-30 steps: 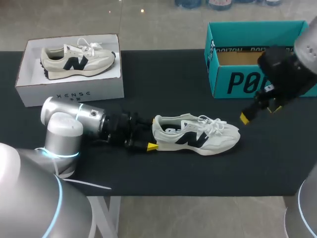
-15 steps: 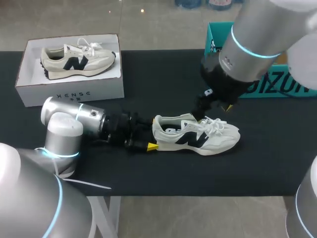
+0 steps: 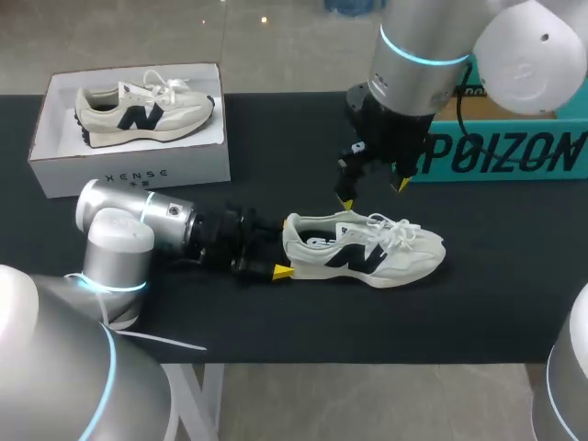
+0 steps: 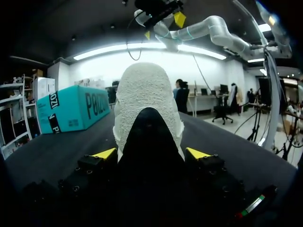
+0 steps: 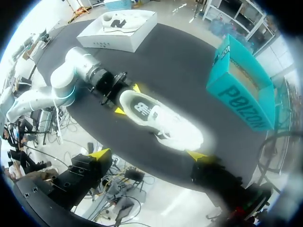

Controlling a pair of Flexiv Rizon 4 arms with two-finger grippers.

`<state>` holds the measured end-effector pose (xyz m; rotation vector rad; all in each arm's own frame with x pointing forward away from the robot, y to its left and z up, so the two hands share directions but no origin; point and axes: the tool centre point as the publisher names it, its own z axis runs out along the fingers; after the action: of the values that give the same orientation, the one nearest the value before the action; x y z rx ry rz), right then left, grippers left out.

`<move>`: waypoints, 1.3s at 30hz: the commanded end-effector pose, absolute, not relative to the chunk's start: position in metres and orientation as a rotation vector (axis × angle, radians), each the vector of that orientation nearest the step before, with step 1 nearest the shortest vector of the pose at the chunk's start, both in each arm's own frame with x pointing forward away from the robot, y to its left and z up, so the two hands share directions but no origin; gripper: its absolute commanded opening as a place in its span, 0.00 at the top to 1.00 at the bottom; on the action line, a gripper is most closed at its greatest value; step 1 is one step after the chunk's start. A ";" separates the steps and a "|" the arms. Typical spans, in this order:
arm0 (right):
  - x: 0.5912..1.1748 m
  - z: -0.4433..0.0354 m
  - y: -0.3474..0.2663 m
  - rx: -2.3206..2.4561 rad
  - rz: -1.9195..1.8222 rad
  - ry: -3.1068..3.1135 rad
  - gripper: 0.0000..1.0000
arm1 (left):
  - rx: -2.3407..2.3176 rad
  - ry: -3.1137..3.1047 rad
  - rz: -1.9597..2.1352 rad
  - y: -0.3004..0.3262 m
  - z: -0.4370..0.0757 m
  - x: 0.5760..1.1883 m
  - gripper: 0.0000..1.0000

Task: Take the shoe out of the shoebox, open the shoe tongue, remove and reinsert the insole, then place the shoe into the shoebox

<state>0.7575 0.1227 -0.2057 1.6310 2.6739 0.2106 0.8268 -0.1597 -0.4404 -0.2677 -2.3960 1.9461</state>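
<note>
- The black desk [image 3: 276, 138] is carrying everything and is stretching out under both tools.
- The teal shoebox [image 3: 514, 156] is standing behind the right tool [image 3: 374, 195], partly hidden by that arm, and well apart from the left tool [image 4: 150, 153].
- The white shoebox [image 3: 129, 170] is sitting behind the left tool, across the desk from the right one, and is holding a second sneaker [image 3: 142, 108].
- The shoe [image 3: 363, 250] is lying upright on the desk, out of both boxes, with its heel in the left tool and its toe pointing away from it.
- The left tool is lying low along the desk and is clamping the shoe's heel, with a yellow tip pressing on each side.
- The right tool is hovering above the shoe's collar and laces with its fingers spread apart and gripping nothing.
</note>
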 end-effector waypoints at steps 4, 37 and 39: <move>0.777 -0.235 0.136 1.927 0.002 2.453 0.00 | -0.267 -2.395 1.949 -0.162 -0.447 0.829 1.00; 0.799 -0.309 0.141 2.338 -0.051 1.999 0.00 | -0.267 -2.395 1.949 -0.162 -0.447 0.829 1.00; 0.799 -0.313 0.144 2.339 -0.098 1.955 0.00 | -0.267 -2.395 1.949 -0.162 -0.447 0.829 1.00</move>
<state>0.7967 0.1259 -0.3101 2.3827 2.0153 0.0214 0.8268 -0.1596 -0.4404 -0.2677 -2.3959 1.9464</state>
